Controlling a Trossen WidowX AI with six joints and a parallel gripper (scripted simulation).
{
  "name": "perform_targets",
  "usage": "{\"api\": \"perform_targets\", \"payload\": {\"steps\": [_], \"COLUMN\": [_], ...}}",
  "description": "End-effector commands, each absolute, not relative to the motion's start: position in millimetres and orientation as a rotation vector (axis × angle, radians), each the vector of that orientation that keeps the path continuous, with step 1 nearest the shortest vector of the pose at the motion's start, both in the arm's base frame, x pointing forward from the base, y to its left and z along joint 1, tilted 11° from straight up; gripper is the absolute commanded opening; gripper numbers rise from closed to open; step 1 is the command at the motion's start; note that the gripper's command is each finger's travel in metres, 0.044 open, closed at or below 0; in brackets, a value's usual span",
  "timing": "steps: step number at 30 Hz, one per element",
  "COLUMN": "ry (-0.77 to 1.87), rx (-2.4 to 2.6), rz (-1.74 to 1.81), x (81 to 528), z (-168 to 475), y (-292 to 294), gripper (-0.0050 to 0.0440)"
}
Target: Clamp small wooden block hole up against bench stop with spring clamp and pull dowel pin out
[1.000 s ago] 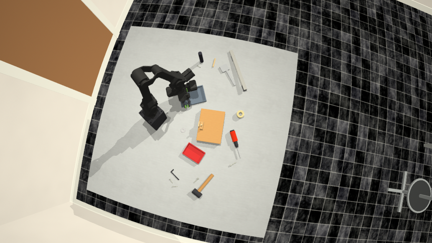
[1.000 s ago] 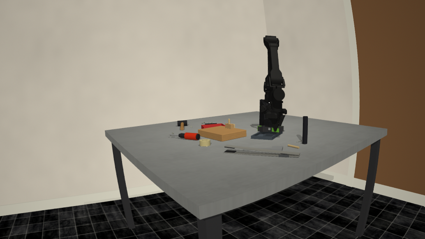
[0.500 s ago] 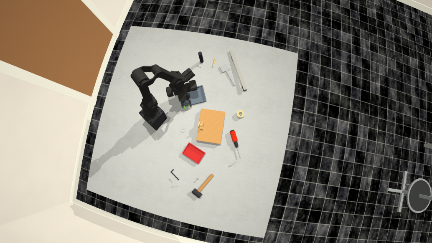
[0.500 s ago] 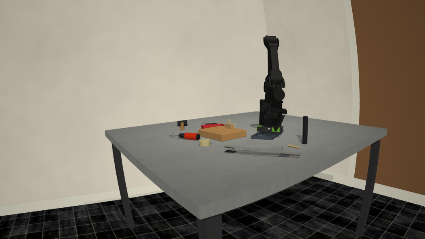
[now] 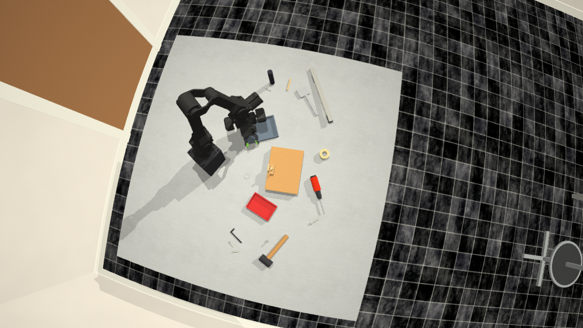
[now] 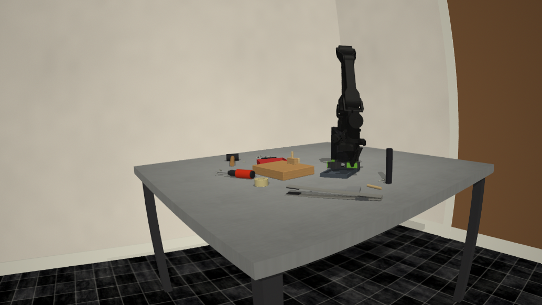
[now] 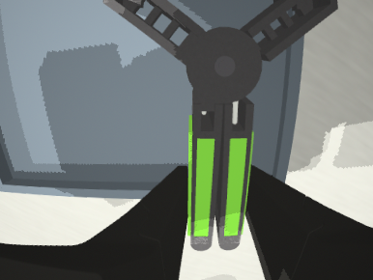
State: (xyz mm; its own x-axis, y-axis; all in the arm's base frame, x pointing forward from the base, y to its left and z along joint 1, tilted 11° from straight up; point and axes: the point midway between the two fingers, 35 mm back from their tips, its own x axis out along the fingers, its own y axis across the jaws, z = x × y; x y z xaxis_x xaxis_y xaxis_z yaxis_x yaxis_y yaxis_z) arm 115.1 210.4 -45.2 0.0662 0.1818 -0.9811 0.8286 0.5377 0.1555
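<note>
Green-sleeved handles of the black spring clamp [image 7: 221, 147] sit squeezed together in the closed gripper [image 7: 218, 210]

Even, bright light lit my bench; my arm [image 5: 199, 118] threw a long soft shadow toward seven o'clock across the table [image 5: 350, 195]. The overhead view bowed hard at its edges. My wrist view looked coarse and jagged, without glare.

Your clutter: blue-grey tray [image 5: 270, 127] directly under jaws. Red bin [image 5: 261, 207], hammer [image 5: 273, 251], hex key [image 5: 235, 235] well beyond jaw tips. Screwdriver [image 5: 316, 186], tape roll [image 5: 324, 154] off to one side. Black cylinder [image 5: 270, 76], steel ruler [image 5: 321, 94] behind jaws.
</note>
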Motion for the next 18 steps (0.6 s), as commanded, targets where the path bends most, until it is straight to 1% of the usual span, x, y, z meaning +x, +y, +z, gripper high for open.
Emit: {"api": "perform_targets", "payload": {"steps": [1,5,6,18], "ry": [1.454,1.454,1.454,1.454], "rx": [0.926,0.926,0.926,0.926], "rz": [-0.612,-0.612,-0.612,-0.612], "x": [115.1,115.1,115.1,115.1], "z": [-45.2,-45.2,-45.2,-45.2], "y": [210.4,210.4,210.4,210.4], "gripper": [0.0043,0.0003,0.0,0.0]}}
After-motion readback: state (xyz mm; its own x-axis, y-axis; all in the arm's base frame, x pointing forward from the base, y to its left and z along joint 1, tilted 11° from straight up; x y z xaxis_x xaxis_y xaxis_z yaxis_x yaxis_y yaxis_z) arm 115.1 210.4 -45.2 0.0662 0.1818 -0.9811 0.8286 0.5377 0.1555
